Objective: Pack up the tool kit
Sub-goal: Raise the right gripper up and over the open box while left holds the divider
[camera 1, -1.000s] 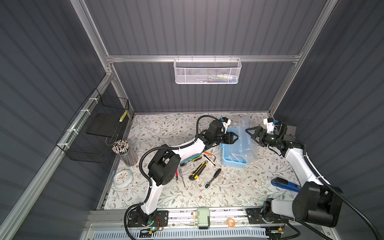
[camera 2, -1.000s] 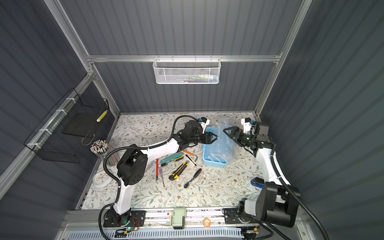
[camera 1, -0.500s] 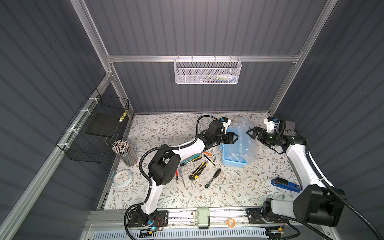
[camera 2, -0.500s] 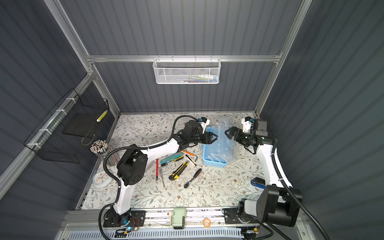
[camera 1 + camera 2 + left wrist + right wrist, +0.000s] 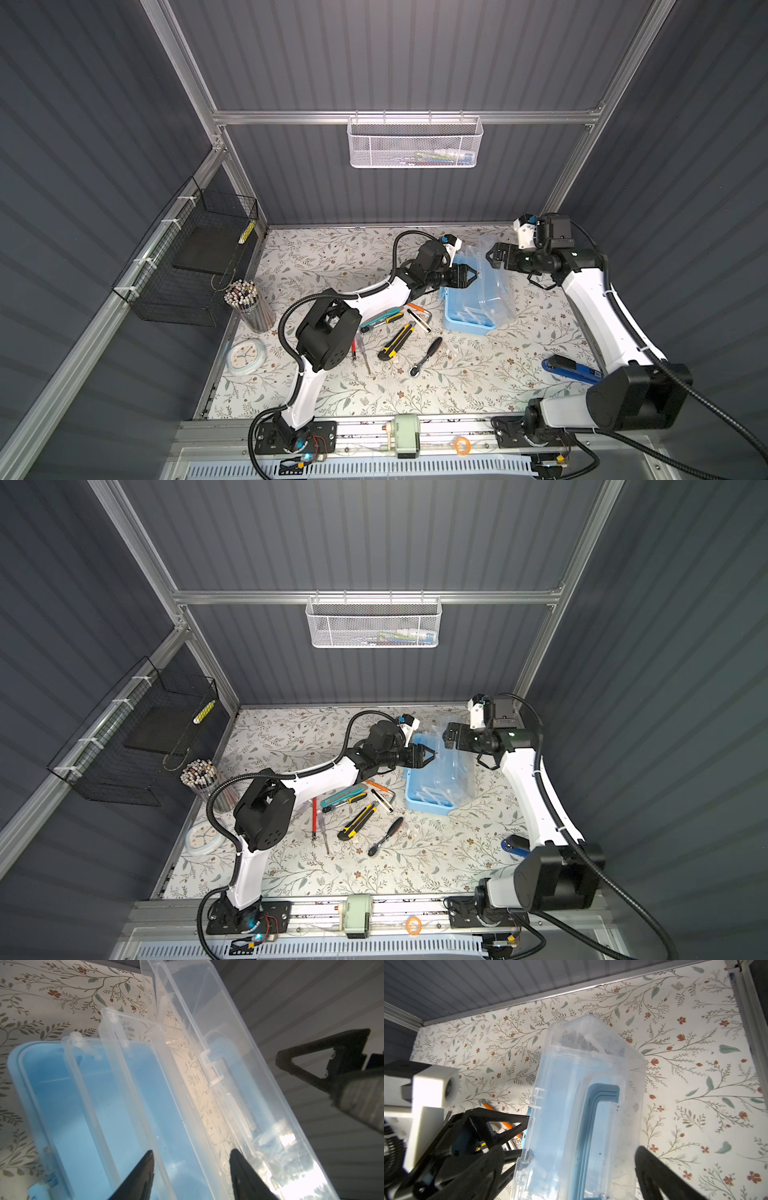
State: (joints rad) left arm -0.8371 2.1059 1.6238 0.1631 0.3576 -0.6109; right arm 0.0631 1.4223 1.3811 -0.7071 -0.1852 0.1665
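The tool kit's light-blue box [image 5: 465,322] lies on the floral table with its clear lid [image 5: 496,286] raised. The blue handle [image 5: 604,1089] shows through the lid [image 5: 583,1068]. My left gripper [image 5: 473,276] reaches over the box [image 5: 62,1105]. It is open, with a clear inner tray wall [image 5: 133,1076] and the lid's rim between its fingertips [image 5: 149,1159]. My right gripper [image 5: 495,258] hovers wide open at the lid's far upper end, holding nothing. Loose tools lie left of the box: a yellow-black knife [image 5: 397,340], a ratchet [image 5: 426,355], a teal knife [image 5: 380,321] and a hex key [image 5: 419,321].
A pencil cup [image 5: 251,305] and a small clock [image 5: 246,355] sit at the table's left edge. A black wire basket [image 5: 195,257] hangs on the left wall and a white mesh basket [image 5: 413,143] on the back wall. A blue stapler [image 5: 571,370] lies near the right arm.
The right gripper has shifted slightly left and upward toward the lid's top while its wrist rose. The left arm and the box have not moved.
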